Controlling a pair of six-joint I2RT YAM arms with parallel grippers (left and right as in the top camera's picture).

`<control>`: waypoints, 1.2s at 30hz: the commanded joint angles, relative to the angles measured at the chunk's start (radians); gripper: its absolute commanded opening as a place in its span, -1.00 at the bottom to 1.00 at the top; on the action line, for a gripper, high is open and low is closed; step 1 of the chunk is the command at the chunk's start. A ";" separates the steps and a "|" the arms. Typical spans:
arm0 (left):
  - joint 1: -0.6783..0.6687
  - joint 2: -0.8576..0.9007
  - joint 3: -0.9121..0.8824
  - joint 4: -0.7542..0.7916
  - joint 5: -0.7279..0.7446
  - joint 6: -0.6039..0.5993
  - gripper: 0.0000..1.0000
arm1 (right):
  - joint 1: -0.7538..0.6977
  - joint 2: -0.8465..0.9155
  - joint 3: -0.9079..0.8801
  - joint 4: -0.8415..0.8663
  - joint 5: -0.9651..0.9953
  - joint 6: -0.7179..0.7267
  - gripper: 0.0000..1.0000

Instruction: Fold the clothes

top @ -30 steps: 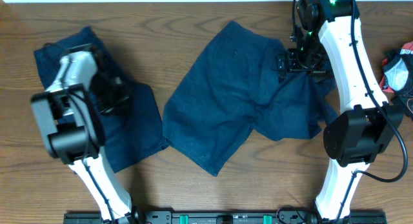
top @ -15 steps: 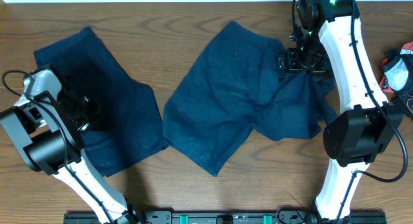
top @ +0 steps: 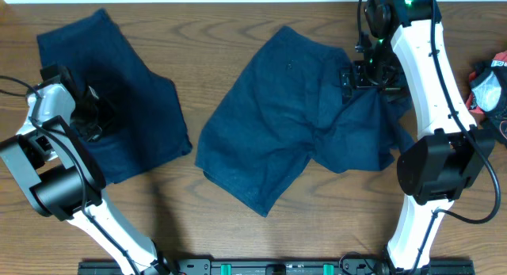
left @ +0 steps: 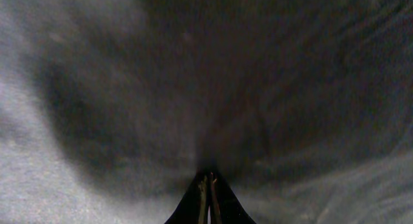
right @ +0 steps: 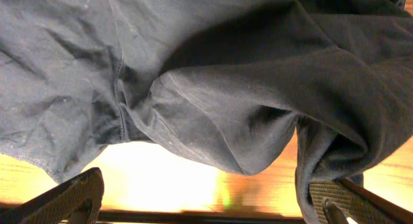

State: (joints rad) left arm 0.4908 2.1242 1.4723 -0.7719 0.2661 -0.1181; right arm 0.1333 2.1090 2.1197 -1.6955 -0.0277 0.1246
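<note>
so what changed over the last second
The left arm swung out to the left, and the left gripper, jaws shut on the left shorts, dragged them left, away from the middle shorts. The right gripper stayed open over the middle shorts, which hardly moved.

Navy shorts (top: 135,93) flat at left; second pair (top: 285,108) rumpled, centre.

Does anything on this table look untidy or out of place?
Yes. The middle dark navy cloth shorts lie diagonally and wrinkled, with their right side bunched up. A red, black and white object at the far right edge looks unrelated to the folding.
</note>
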 commanded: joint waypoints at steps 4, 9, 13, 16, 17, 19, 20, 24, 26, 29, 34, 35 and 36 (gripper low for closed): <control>0.010 0.079 -0.029 0.087 -0.426 0.031 -0.88 | 0.005 -0.005 0.022 -0.003 -0.046 -0.009 0.99; 0.071 0.086 -0.029 0.115 -0.520 -0.043 -0.88 | 0.005 -0.005 0.022 -0.003 -0.110 -0.010 0.98; 0.155 0.105 -0.029 0.111 -0.522 -0.071 -0.88 | 0.006 -0.005 0.022 -0.003 -0.130 -0.010 0.99; 0.231 0.130 -0.029 0.083 -0.522 -0.071 -0.88 | 0.005 -0.005 0.022 -0.003 -0.132 -0.010 0.98; 0.256 0.140 -0.029 0.073 -0.522 -0.071 -0.88 | 0.005 -0.005 0.022 -0.003 -0.132 -0.010 0.99; 0.310 0.160 -0.028 0.053 -0.520 -0.093 -0.88 | 0.005 -0.005 0.022 -0.003 -0.135 -0.010 0.99; 0.335 0.170 -0.028 0.046 -0.509 -0.101 -0.88 | 0.005 -0.005 0.022 -0.003 -0.135 -0.010 0.99; 0.398 0.187 -0.026 0.037 -0.411 -0.102 -0.88 | 0.005 -0.005 0.022 -0.003 -0.135 -0.010 0.98; 0.397 0.187 -0.008 0.025 -0.381 -0.101 -0.88 | 0.005 -0.005 0.022 -0.003 -0.135 -0.010 0.99; 0.372 0.187 0.033 -0.007 -0.381 -0.101 -0.88 | 0.006 -0.005 0.022 -0.003 -0.138 -0.010 0.98; 0.318 0.181 0.126 -0.079 -0.381 -0.126 -0.10 | 0.005 -0.005 0.022 -0.003 -0.138 -0.010 0.99; 0.309 0.175 0.150 -0.099 -0.381 -0.143 0.01 | 0.005 -0.005 0.022 -0.003 -0.138 -0.010 0.99; 0.304 0.169 0.166 -0.111 -0.381 -0.152 0.10 | 0.005 -0.005 0.022 -0.003 -0.138 -0.010 0.98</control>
State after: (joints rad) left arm 0.8490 2.2169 1.6371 -0.8597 -0.2314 -0.2333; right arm 0.1333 2.1090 2.1204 -1.6970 -0.1581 0.1242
